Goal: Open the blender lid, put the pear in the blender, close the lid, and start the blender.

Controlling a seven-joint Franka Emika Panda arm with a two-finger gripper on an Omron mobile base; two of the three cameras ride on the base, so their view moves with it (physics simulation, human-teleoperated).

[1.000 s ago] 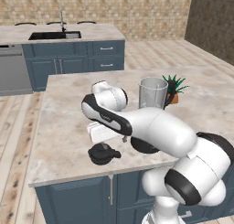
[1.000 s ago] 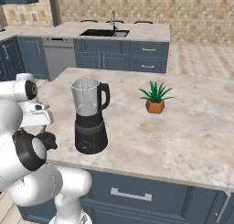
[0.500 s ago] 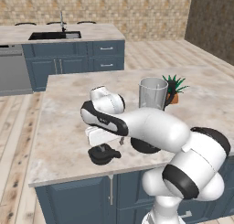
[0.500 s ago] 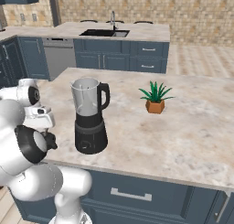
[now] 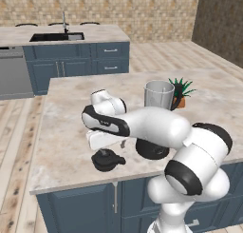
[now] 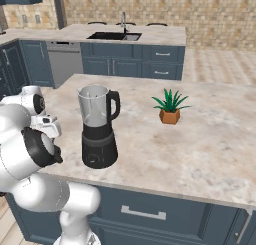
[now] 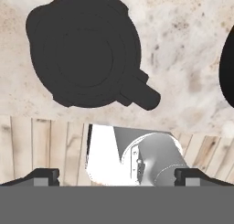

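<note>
While the tabletop and everything standing on it have stayed where they were a second ago, a small shift can be made out in the white arm. Its hand has been eased slightly lower and nearer the front edge, and it is now held directly above the blender lid.

The blender is seen upright near the front of the tabletop, with its clear jar uncovered at the top. A small potted plant stands well apart from it, further back and to its side.

The blender lid has been left lying flat on the marble, just beside the black base and close to the tabletop's front edge. In the hand view it is shown with its knob up and its side tab pointing toward the lower right.

The fingers are spread as wide as they go, and nothing is held between them.

Because the lid has not been moved and the fingers are clear of it, the opening step is judged to be finished. The lid is taken to be released and parked, and it is judged to be what must be fetched next. Closing and starting are still to be done.
</note>
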